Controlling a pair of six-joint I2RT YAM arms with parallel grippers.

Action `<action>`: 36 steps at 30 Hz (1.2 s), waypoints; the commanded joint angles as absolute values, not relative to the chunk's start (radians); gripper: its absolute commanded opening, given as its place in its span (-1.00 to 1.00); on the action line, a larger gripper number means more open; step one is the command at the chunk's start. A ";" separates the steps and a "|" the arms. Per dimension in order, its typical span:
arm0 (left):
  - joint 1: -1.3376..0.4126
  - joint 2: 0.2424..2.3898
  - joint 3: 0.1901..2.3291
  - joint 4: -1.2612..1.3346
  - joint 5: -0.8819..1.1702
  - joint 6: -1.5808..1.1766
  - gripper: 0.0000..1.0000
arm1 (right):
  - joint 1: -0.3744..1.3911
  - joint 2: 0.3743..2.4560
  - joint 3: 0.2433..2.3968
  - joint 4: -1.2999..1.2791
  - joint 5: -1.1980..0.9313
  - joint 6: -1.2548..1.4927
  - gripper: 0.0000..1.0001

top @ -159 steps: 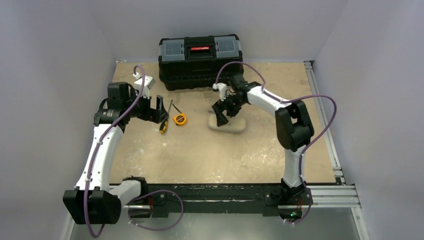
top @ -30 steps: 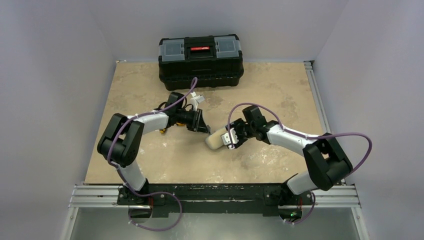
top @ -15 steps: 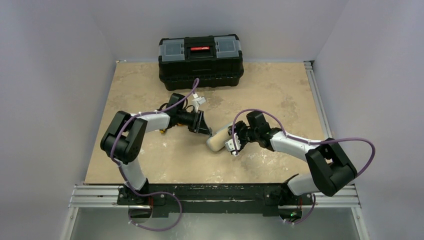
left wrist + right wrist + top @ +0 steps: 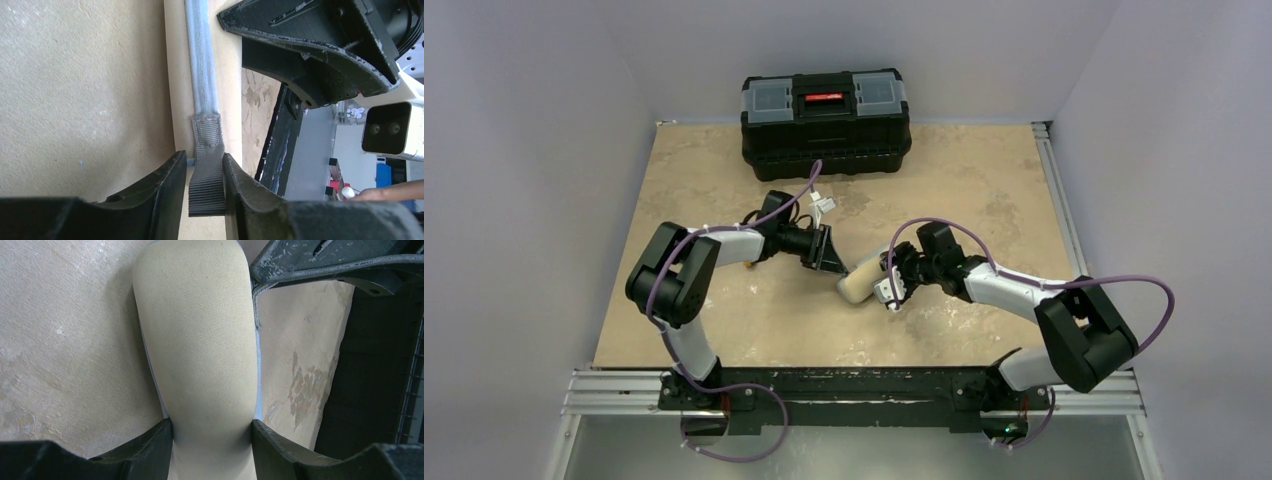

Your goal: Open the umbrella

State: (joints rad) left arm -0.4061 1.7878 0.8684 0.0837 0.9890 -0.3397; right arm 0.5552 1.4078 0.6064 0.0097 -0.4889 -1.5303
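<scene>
My right gripper [image 4: 210,426] is clamping the soft, light cream-beige sleeved umbrella [image 4: 200,340], which is lying at six o'clock from the black plastic toolbox [image 4: 826,108]. My left gripper [image 4: 204,172] is pinching its limp grey woven strap [image 4: 206,150] at the eight o'clock end, which I'm judging the best pulling point.

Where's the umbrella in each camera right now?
Top external: umbrella, centre frame, held by the right end effector.
Left wrist: upper centre; its strap pinched between the fingers.
Right wrist: fills the centre, clamped.
Shared landmark: right end effector, top right in left wrist.
</scene>
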 commanded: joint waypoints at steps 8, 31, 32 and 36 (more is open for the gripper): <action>-0.411 1.741 0.863 0.132 1.039 -0.368 -0.87 | 0.557 1.422 0.600 -0.005 -0.492 -1.533 -0.49; -0.395 1.655 0.836 -0.238 0.942 -0.197 -1.00 | 0.557 1.434 0.590 0.029 -0.431 -1.488 -0.65; -0.394 1.653 0.830 -0.238 0.944 -0.206 -1.00 | 0.556 1.435 0.590 0.024 -0.421 -1.484 -0.68; -0.394 1.639 0.799 -0.213 0.952 -0.261 -1.00 | 0.558 1.445 0.611 0.002 -0.382 -1.424 -0.73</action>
State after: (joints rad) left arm -0.3996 1.6829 0.8425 -0.1551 0.9215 -0.2352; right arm 0.5713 1.4200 0.6052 0.0303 -0.5060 -1.5177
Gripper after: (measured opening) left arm 0.209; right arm 0.517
